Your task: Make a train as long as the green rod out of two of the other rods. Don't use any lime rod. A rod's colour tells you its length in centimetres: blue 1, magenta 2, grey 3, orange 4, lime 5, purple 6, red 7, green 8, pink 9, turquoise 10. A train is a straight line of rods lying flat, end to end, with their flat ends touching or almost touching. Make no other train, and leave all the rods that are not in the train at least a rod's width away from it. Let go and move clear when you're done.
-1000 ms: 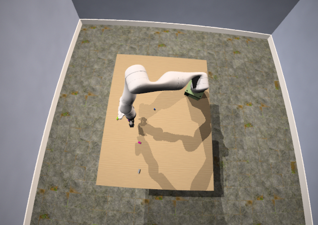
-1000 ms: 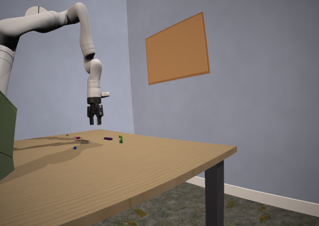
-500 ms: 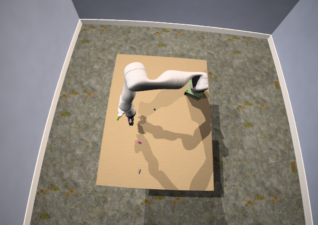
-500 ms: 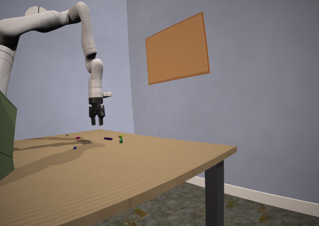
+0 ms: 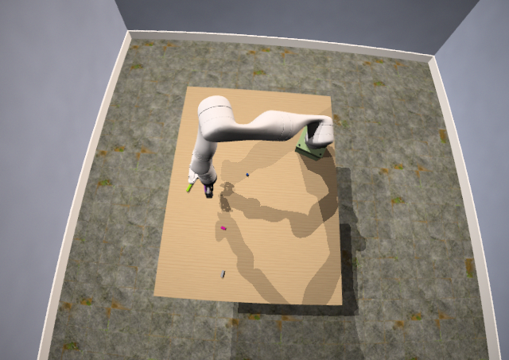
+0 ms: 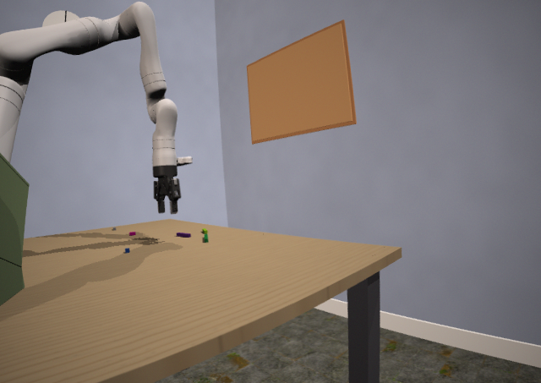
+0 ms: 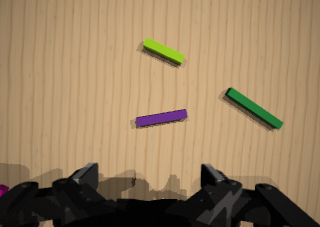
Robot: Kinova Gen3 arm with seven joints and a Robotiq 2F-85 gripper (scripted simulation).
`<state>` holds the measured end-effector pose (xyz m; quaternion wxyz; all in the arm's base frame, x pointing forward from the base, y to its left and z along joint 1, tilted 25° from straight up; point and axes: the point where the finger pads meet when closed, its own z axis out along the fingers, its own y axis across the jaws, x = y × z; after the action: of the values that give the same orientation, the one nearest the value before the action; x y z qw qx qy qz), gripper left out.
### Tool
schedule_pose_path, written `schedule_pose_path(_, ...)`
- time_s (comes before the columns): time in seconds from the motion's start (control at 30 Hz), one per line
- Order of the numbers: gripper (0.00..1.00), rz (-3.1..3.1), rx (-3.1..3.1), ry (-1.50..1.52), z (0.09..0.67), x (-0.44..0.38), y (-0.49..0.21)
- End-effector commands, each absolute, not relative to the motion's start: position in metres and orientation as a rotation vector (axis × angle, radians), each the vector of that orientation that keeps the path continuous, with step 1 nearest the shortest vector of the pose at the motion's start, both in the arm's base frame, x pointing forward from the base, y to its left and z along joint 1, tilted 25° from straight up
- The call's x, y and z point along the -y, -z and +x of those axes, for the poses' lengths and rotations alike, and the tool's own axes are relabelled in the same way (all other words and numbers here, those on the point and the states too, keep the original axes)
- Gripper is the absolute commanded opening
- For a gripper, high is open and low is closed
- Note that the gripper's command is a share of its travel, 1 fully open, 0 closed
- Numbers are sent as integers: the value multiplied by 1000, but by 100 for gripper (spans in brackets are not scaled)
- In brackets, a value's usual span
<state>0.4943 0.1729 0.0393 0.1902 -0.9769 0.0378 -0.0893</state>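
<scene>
In the wrist view a purple rod (image 7: 161,118) lies flat in the middle, a lime rod (image 7: 163,51) above it and a green rod (image 7: 253,107) to the right, all apart from each other. My gripper (image 7: 149,174) is open and empty, hanging well above the table just short of the purple rod. A scrap of the magenta rod (image 7: 3,189) shows at the left edge. In the exterior view the gripper (image 6: 166,204) hovers high over the purple rod (image 6: 183,234) and green rod (image 6: 204,237). The magenta rod (image 5: 223,227), blue rod (image 5: 247,174) and grey rod (image 5: 223,273) lie further off.
The arm's green base block (image 5: 311,146) stands at the table's right side. The table's left edge (image 5: 174,183) runs close to the lime rod (image 5: 189,187). An orange board (image 6: 301,82) hangs on the wall.
</scene>
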Motion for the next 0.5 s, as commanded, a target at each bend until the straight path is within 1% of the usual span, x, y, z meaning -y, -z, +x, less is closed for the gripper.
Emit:
schedule_pose_path(0.0, 100, -2745, -112, 252, 495, -171, -39)
schedule_pose_path(0.47, 100, -2736, -133, 262, 498, -162, -34)
